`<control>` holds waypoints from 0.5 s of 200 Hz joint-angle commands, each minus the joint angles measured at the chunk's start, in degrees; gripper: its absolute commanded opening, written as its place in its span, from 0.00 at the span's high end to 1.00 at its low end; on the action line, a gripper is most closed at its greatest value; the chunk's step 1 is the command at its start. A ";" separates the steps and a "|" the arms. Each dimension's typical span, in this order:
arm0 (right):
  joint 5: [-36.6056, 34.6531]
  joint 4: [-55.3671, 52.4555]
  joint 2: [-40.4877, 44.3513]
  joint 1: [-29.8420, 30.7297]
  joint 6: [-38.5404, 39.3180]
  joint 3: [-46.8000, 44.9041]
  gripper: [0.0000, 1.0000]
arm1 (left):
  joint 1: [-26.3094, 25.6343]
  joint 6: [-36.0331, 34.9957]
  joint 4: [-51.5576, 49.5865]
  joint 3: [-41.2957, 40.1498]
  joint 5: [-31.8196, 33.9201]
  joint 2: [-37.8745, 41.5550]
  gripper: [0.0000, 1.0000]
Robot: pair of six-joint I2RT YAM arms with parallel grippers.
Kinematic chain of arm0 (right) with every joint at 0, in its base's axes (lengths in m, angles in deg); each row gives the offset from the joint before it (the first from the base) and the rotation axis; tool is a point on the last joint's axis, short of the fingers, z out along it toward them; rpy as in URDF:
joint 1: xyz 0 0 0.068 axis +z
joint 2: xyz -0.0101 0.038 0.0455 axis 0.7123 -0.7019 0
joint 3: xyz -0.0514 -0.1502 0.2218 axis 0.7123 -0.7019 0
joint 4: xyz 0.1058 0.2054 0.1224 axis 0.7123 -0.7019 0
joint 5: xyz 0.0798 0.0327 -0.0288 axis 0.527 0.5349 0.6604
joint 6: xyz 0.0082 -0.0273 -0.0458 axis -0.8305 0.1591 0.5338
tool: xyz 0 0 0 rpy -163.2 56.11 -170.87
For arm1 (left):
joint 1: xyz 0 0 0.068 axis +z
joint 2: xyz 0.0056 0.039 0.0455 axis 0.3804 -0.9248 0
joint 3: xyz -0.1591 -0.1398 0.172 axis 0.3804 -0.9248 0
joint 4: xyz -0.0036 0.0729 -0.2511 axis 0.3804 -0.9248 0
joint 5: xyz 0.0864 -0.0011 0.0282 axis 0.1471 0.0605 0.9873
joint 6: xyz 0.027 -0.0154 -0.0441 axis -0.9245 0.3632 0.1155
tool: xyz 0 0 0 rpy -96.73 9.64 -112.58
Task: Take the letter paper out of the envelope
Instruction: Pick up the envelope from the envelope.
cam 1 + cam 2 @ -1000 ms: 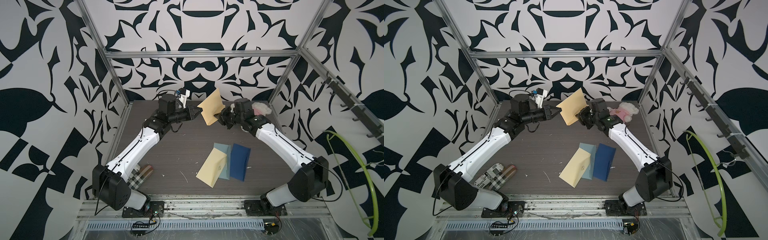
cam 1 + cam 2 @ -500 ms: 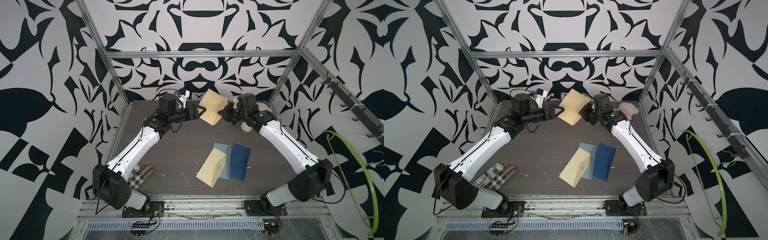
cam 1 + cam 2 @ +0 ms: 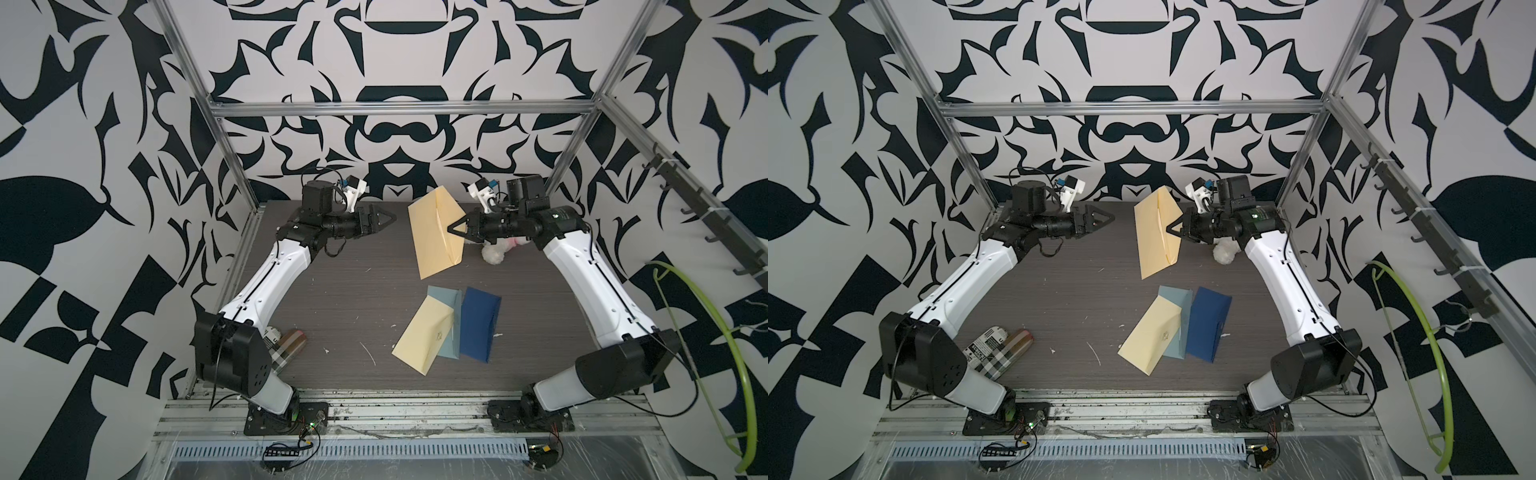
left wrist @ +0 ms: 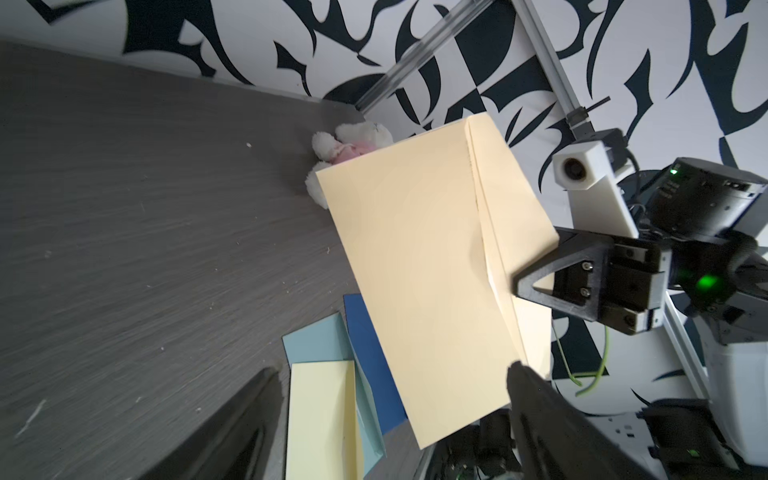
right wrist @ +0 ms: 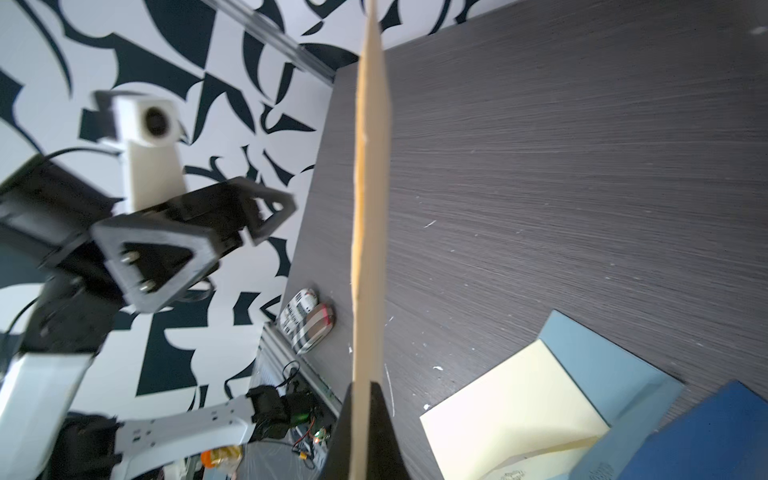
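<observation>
A tan envelope (image 3: 434,232) (image 3: 1156,232) hangs tilted in the air over the back middle of the table. My right gripper (image 3: 451,227) (image 3: 1170,228) is shut on the envelope's right edge near the flap fold. The right wrist view shows the envelope (image 5: 368,208) edge-on, pinched between the right gripper's (image 5: 365,399) jaws. My left gripper (image 3: 392,216) (image 3: 1111,217) stands open to the left of the envelope, apart from it and holding nothing. In the left wrist view the envelope (image 4: 415,270) faces the open left gripper (image 4: 390,374). The letter paper does not show.
On the table lie a pale yellow envelope (image 3: 424,332), a light blue one (image 3: 451,328) and a dark blue one (image 3: 478,324), overlapping. A white and pink plush toy (image 3: 494,253) sits under the right wrist. A checkered roll (image 3: 1000,345) lies by the left arm's base.
My left gripper opened, let go of the tan envelope's left edge and drew back left. My right gripper swung the envelope to the right, so it now hangs steeper.
</observation>
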 commanded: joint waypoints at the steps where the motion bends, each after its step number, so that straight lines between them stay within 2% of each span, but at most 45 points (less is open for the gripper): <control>1: 11.44 5.69 0.30 -0.03 0.24 -0.42 1.00 | 0.20 3.01 5.49 -3.25 -8.77 -0.06 0.09; 44: 19.39 20.08 -0.43 -0.73 -11.26 -4.64 1.00 | 0.19 7.34 12.77 -7.49 -10.83 1.40 0.07; 100: 21.91 29.75 -2.49 -0.90 -18.28 -6.78 1.00 | -0.59 17.75 26.60 -13.28 -12.44 3.45 0.11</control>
